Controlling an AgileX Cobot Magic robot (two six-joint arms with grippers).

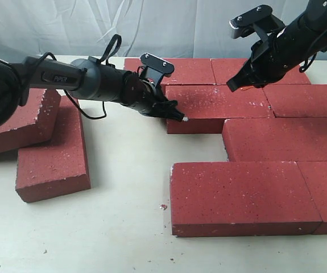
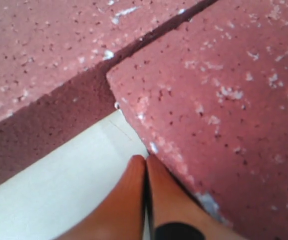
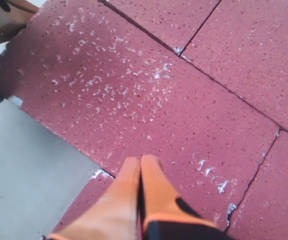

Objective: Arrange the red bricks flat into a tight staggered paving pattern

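Red bricks (image 1: 243, 196) lay flat on the pale surface (image 1: 123, 233). Landmark: the centre brick (image 1: 217, 105), speckled white on top. Around it 6 more sat in staggered rows with tight seams. Those furthest from the left arm (image 1: 95, 82) ran out of frame, so their full length was not visible. The 2 behind the centre brick were partly hidden by the arms.

2 loose bricks (image 1: 52, 153) sat well apart from the centre brick, past the left arm. 1 was partly covered by that arm. Whether it overlapped the other or only touched it could not be told.

Left hand (image 1: 180, 118): fingers (image 2: 133, 200) pressed together, nothing between them, tip at the centre brick's corner nearest the loose bricks. Whether it touched the brick could not be told.

Right hand (image 1: 235, 86): fingers (image 3: 123, 200) also together, empty, above the centre brick. Height over it could not be judged.

A small pale crumb (image 1: 163, 206) lay on the surface in front of the centre brick, too small to identify.
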